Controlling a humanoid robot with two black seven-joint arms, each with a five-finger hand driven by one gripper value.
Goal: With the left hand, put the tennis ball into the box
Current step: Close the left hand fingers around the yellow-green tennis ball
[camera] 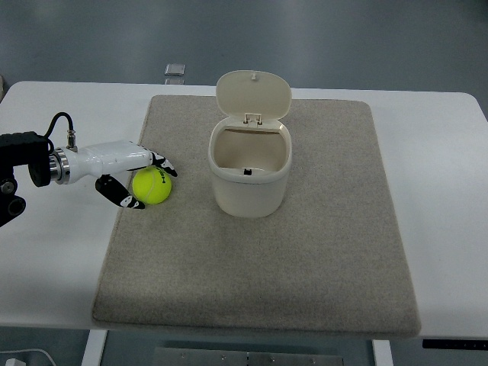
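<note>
A yellow-green tennis ball (153, 187) lies on the left part of the grey mat (305, 259). My left hand (155, 188), white with black fingertips, comes in from the left edge. Its fingers (163, 165) curl over the ball's far side and the thumb (126, 200) presses its near left side, so the hand is shut on the ball. The box is a cream bin (250, 169) standing upright at the mat's centre, to the right of the ball. Its hinged lid (252, 94) is flipped up at the back, leaving the mouth open. The right arm is out of view.
The mat lies on a white table (442, 191). A small grey object (175, 72) sits at the table's far edge. A cable loops up from the left wrist (62, 122).
</note>
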